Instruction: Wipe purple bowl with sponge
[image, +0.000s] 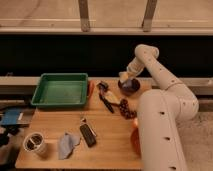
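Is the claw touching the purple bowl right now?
Cannot tell. In the camera view the shut claw sits at the rim of the purple bowl, overlapping it, but neither contact nor gap shows plainly.

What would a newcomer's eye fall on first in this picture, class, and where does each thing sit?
First comes the big white robot arm filling the right side. Its gripper is at the purple bowl near the table's far edge, fingers shut on what looks like the sponge. Next comes the bright green tray at the far left of the wooden table.
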